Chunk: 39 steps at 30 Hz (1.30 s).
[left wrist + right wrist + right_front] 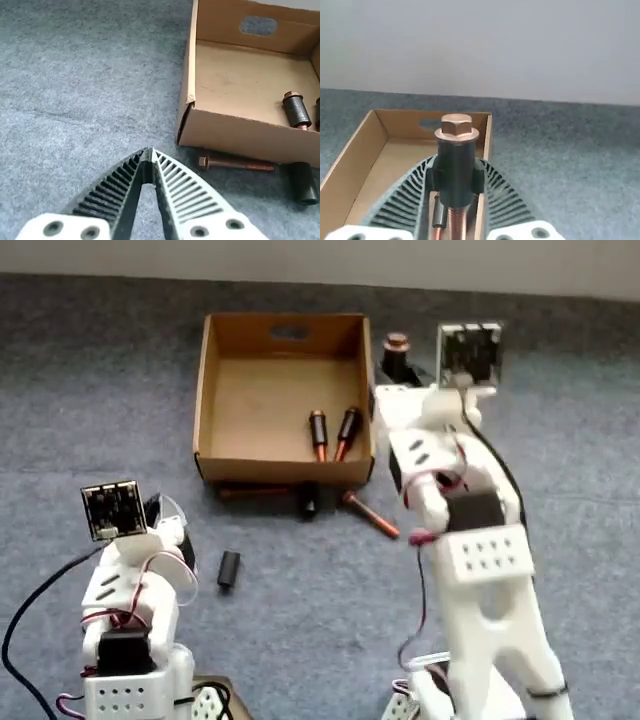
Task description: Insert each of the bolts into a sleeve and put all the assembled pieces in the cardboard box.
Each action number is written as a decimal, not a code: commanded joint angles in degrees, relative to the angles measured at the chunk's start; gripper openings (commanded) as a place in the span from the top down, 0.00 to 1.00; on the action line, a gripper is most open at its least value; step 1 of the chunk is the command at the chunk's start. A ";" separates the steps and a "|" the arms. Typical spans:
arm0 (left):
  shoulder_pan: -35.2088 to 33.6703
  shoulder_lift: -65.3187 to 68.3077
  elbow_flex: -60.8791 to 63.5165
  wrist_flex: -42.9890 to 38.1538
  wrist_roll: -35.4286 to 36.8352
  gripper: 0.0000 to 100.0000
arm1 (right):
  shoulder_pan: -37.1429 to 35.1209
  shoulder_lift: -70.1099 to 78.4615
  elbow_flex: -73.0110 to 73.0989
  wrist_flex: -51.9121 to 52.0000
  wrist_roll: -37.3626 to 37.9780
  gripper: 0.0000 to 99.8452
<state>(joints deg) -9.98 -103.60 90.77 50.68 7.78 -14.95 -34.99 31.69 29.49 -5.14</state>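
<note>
My right gripper (455,167) is shut on a black sleeve with a copper bolt through it (456,150), held upright above the cardboard box (360,150). In the high view this piece (397,352) is by the box's (210,390) far right corner. Two assembled pieces (318,430) (348,428) lie inside the box. On the carpet in front of the box lie a bolt (235,163), a sleeve (304,182) and a second bolt (372,515). Another sleeve (229,569) lies nearer the left arm. My left gripper (150,152) is shut and empty, low over the carpet, left of the box.
Grey carpet (90,390) covers the table, with open room to the left of the box and between the two arms. A pale wall runs along the far edge.
</note>
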 commanded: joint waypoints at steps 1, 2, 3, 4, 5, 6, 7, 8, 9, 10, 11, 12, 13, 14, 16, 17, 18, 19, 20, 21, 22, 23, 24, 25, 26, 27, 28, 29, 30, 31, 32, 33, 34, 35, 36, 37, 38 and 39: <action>-0.22 -0.31 0.48 0.00 -0.44 0.99 | -3.12 8.84 -8.57 0.13 -1.58 0.99; -0.13 -0.31 0.57 0.00 -0.44 0.99 | -3.91 11.47 -9.89 0.13 -1.58 0.99; -0.13 -0.31 0.57 0.00 -0.44 0.99 | -5.14 14.02 -11.38 0.13 -1.58 0.99; -0.13 -0.31 0.57 0.00 -0.44 0.99 | -6.02 16.57 -12.97 0.13 -1.58 0.99; -0.13 -0.31 0.66 0.09 -0.44 0.99 | -6.90 19.30 -14.73 0.13 -1.58 0.99; -0.13 -0.31 0.75 0.09 -0.44 0.99 | -7.43 21.93 -16.31 0.13 -1.67 0.99; -0.13 -0.31 1.01 0.00 -0.44 0.99 | -8.04 24.66 -18.24 -0.04 -1.76 0.99; -0.13 -0.31 1.27 0.00 -0.44 0.99 | -8.31 27.56 -20.18 -0.13 -2.64 0.99; -0.04 -0.31 1.27 -0.09 -0.44 0.99 | -8.40 30.46 -22.37 -0.13 -3.96 0.99; -0.04 -0.31 1.36 -0.09 -0.44 0.99 | -8.40 33.27 -24.66 -0.13 -5.19 0.99; -0.04 -0.31 1.45 -0.09 -0.44 0.99 | -8.40 36.26 -27.21 -0.13 -6.07 0.99; -0.04 -0.31 1.45 -0.09 -0.44 0.99 | -8.40 39.16 -29.76 -0.13 -6.24 0.99; -0.04 -0.31 1.54 -0.09 -0.44 0.99 | -8.40 42.15 -32.31 -0.13 -6.15 0.99; -0.04 -0.31 1.54 -0.09 -0.44 0.99 | -8.40 44.88 -34.77 -0.13 -6.15 0.99; -0.04 -0.31 1.80 -0.09 -0.44 0.99 | -8.75 49.98 -39.43 0.13 -6.42 0.99; -0.04 -0.31 1.80 -0.09 -0.44 0.99 | -9.19 52.44 -41.27 0.13 -6.42 0.99; -0.04 -0.31 1.80 -0.09 -0.44 0.99 | -9.45 54.55 -42.95 0.22 -6.42 0.99; 0.04 -0.31 1.80 -0.09 -0.44 0.99 | -9.89 56.31 -44.44 0.31 -6.42 0.99; 0.04 -0.31 1.80 -0.09 -0.44 0.99 | -10.59 57.80 -45.67 0.84 -6.51 0.99; 0.04 -0.31 1.80 -0.09 -0.44 0.99 | -11.21 59.21 -46.81 2.07 -6.51 0.99; 0.04 -0.31 1.80 -0.09 -0.44 0.99 | -11.56 60.35 -47.78 3.12 -6.51 0.99; 0.04 -0.31 1.80 -0.09 -0.44 0.99 | -11.91 61.41 -48.75 3.82 -6.59 0.99; 0.04 -0.31 1.80 -0.09 -0.44 0.99 | -12.18 62.46 -49.80 4.35 -6.59 0.99; 0.04 -0.31 1.80 -0.09 -0.44 0.99 | -12.18 63.34 -50.51 4.97 -6.59 0.99; 0.04 -0.31 1.80 -0.09 -0.44 0.99 | -12.18 64.40 -51.21 5.85 -6.59 0.99; 0.04 -0.31 1.80 -0.09 -0.44 0.99 | -12.18 65.27 -51.74 6.64 -6.59 0.99; 0.04 -0.31 1.80 -0.09 -0.44 0.99 | -12.18 66.15 -52.26 7.34 -6.59 0.99; 0.04 -0.31 1.80 -0.09 -0.44 0.99 | -12.18 66.95 -52.62 7.96 -6.59 0.99; 0.04 -0.31 1.80 -0.09 -0.44 0.99 | -12.18 67.65 -52.79 8.22 -6.59 0.99; 0.04 -0.31 1.80 -0.09 -0.44 0.99 | -12.18 68.18 -52.70 8.31 -6.59 0.99; 0.04 -0.31 1.80 -0.09 -0.44 0.99 | -12.18 68.62 -52.62 8.31 -6.59 0.99; 0.04 -0.31 1.80 -0.09 -0.44 0.99 | -12.18 68.97 -52.62 8.31 -6.59 0.99; 0.04 -0.31 1.80 -0.09 -0.44 0.99 | -12.18 69.05 -52.53 8.31 -6.68 0.99; 0.04 -0.31 1.80 -0.09 -0.44 0.99 | -12.18 69.14 -52.44 8.31 -7.12 0.99; 0.04 -0.31 1.80 -0.09 -0.44 0.99 | -12.18 69.14 -52.35 8.31 -8.62 0.99; 0.04 -0.31 1.80 -0.09 -0.44 0.99 | -12.18 69.14 -52.26 8.40 -10.11 0.99; 0.04 -0.31 1.80 -0.09 -0.44 0.99 | -12.18 69.05 -52.26 8.57 -11.08 0.99; 0.04 -0.31 1.80 -0.09 -0.44 0.99 | -12.26 69.14 -52.44 9.71 -11.60 0.99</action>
<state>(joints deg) -9.89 -103.60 92.79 50.68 7.78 -26.73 35.34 -17.27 37.76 -14.55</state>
